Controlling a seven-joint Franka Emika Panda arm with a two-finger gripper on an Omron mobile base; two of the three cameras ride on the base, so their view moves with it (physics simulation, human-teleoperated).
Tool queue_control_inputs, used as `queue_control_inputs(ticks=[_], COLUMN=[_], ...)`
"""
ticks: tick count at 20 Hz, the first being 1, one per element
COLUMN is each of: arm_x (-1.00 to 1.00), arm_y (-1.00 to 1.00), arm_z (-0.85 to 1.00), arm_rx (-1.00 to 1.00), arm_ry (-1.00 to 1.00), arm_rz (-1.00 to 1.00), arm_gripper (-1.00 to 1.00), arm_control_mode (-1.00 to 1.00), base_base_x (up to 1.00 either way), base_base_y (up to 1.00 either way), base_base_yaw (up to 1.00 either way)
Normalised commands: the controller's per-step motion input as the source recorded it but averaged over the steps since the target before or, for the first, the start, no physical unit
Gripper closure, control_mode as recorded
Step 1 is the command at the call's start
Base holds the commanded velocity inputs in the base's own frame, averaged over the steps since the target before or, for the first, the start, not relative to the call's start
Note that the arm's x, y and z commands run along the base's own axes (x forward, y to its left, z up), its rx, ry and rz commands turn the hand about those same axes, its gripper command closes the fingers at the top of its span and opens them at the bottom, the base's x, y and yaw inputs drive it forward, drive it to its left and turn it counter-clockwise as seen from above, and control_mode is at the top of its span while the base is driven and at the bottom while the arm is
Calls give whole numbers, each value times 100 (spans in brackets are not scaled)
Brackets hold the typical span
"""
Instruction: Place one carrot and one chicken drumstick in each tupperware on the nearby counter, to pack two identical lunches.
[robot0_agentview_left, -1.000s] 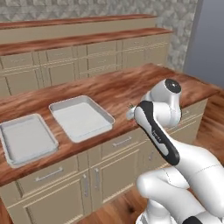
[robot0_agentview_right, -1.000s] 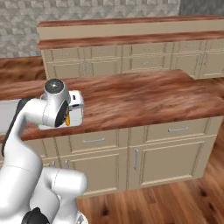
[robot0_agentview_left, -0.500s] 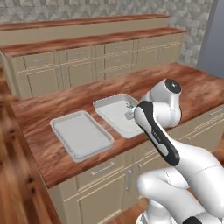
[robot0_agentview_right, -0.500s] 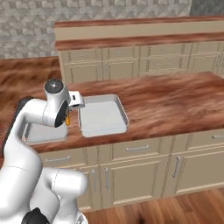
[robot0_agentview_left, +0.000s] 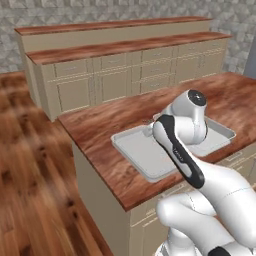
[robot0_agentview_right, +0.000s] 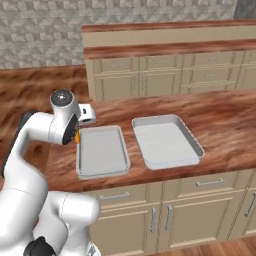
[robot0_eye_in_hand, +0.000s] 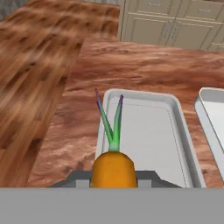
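My gripper (robot0_eye_in_hand: 113, 175) is pinching a carrot (robot0_eye_in_hand: 113, 168) between its fingers, orange body at the bottom of the hand view and green stalks pointing toward twelve o'clock. Just past it lies the smaller tray (robot0_eye_in_hand: 144, 131), with the carrot hanging over its left rim. The larger tray (robot0_agentview_right: 165, 140) sits beside it at three o'clock in the right base view, both on the wooden counter (robot0_agentview_right: 220, 120). As far as I can see, both trays hold nothing: no carrot, no drumstick. So I judge the packing has barely begun; this carrot is the first item to go in, with another carrot and two drumsticks left to fetch.
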Motion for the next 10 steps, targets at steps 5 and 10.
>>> queue_control_inputs(ticks=[5, 10], arm_x=[15, 55], arm_y=[0, -23], arm_z=[-29, -66], arm_rx=[0, 0], arm_ry=[0, 0], arm_rz=[2, 2], arm_gripper=[100, 100], arm_control_mode=[-100, -100], base_base_x=[18, 0], base_base_y=[22, 0], base_base_yaw=[3, 0])
